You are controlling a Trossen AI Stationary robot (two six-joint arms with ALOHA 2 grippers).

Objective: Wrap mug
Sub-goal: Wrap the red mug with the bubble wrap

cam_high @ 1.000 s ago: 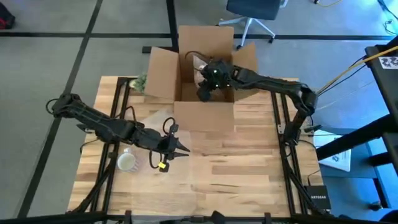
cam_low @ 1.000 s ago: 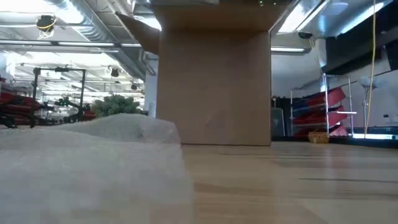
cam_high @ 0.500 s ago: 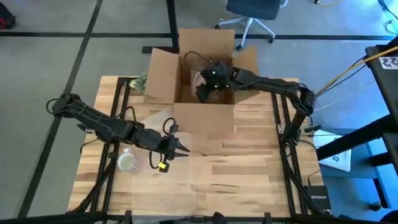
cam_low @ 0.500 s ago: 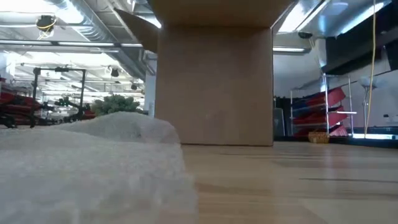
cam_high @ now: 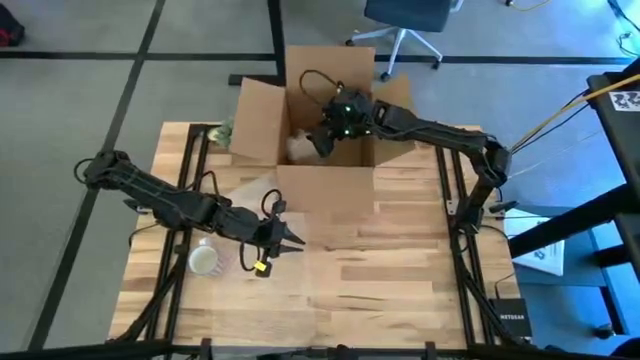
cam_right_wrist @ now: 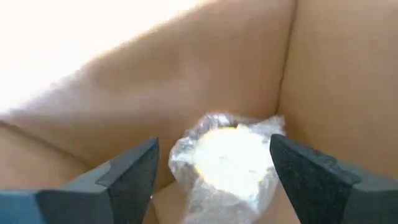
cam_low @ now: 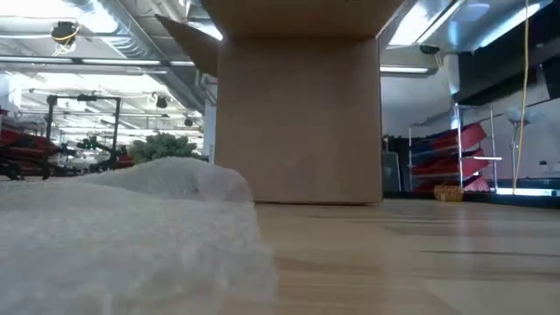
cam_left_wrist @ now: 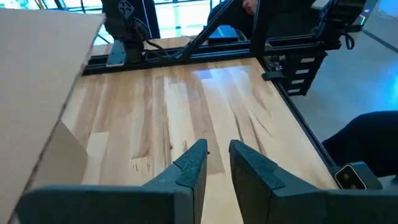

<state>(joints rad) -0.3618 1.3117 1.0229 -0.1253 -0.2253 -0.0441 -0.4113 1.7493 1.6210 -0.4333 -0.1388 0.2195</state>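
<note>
A bundle wrapped in bubble wrap lies on the floor of the open cardboard box, toward the box's left wall. My right gripper hangs over it, inside the box top, open wide with a finger on either side and touching nothing. A bare white mug stands upright on a clear bubble wrap sheet at the table's left. My left gripper hangs well above the table, to the right of that mug; in the left wrist view its fingers stand a narrow gap apart with nothing between them.
The box stands at the table's far middle with its flaps up. Something green lies at the far left beside it. A small yellow tag sits on the left gripper. Bare wood fills the table's right and near parts.
My right gripper has opened wide and let go of the wrapped bundle, then risen a little toward the far edge. The bundle has dropped to the box floor and lies toward the box's left wall.
</note>
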